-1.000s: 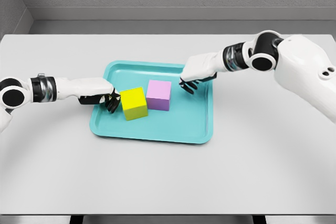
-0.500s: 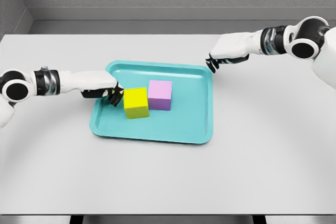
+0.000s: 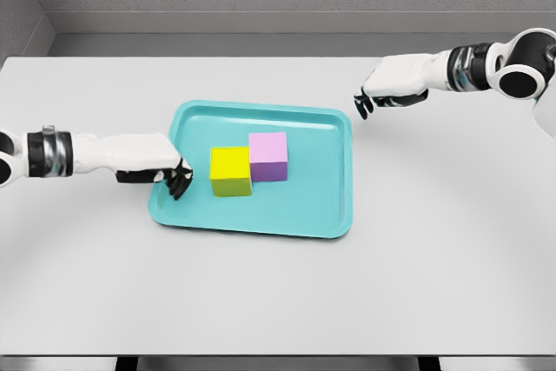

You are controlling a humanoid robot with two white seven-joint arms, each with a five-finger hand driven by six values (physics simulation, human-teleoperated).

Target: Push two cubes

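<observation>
Left hand, fingers curled and holding nothing, sits just left of the yellow cube, which touches the pink cube.

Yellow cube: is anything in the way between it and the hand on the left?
Nothing visible. The left hand sits at the teal tray's left edge, with only bare tray floor between its fingers and the yellow cube. The pink cube touches the yellow one's far side.
</observation>
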